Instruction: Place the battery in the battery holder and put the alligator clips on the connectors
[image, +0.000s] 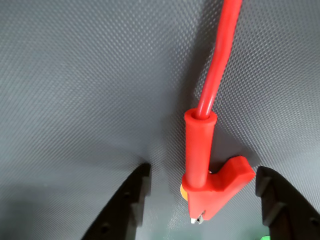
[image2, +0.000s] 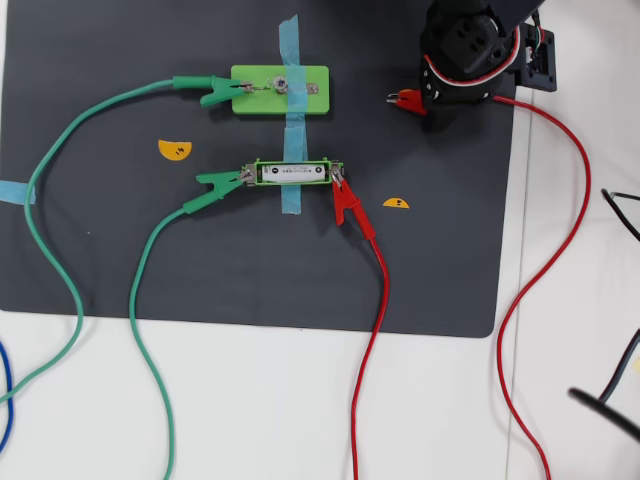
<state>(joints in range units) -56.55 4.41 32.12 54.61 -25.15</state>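
Dark mat (image2: 100, 250) covers white desk (image2: 580, 250); claw (image: 200, 200) gapes wide around red clip (image: 207, 185), fingers not touching it. Battery (image2: 293, 173) sits in holder (image2: 293, 163), mat centre, arm at 1 o'clock.

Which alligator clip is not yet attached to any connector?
The red clip between the gripper's fingers, right of the light-green block. The other three each bite a tab.

A red alligator clip (image: 210, 187) (wire running upward) lies between the gripper's (image: 202, 197) spread black fingers.
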